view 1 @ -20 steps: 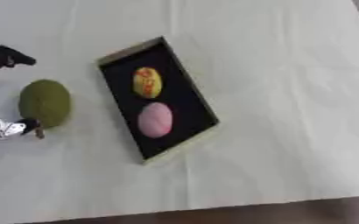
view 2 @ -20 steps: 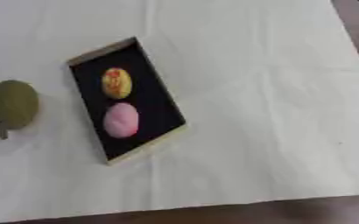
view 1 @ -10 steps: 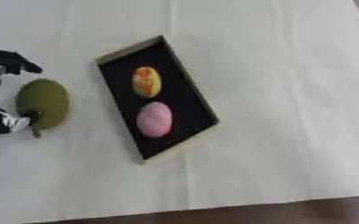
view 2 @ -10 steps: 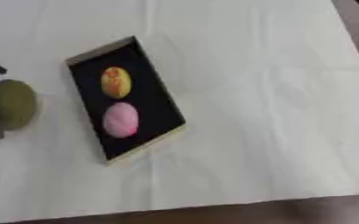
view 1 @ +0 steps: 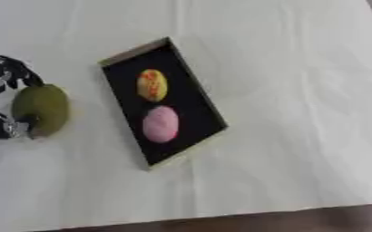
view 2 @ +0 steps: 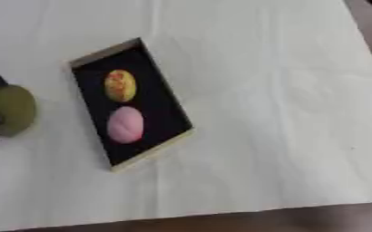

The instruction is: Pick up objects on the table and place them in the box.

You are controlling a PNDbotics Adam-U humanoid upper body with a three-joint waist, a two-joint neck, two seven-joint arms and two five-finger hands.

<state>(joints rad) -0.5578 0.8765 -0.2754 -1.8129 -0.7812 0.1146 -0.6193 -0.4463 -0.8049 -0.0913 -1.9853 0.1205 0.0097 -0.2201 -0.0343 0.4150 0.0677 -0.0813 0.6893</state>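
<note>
Olive-green oval object [view 1: 41, 110] sits on the table [view 1: 300, 90]; the left robot hand [view 1: 2, 104] curls its fingers around it from the left edge.

white table [view 1: 300, 90] | black box [view 1: 191, 86] | green object [view 1: 41, 110]

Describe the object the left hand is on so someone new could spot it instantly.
Start at the black box lying askew on the white table. Look to its left, outside it, near the table's left edge. The olive-green oval object sits there between the left hand fingers, larger and duller than the yellow and pink ones in the box.
</note>
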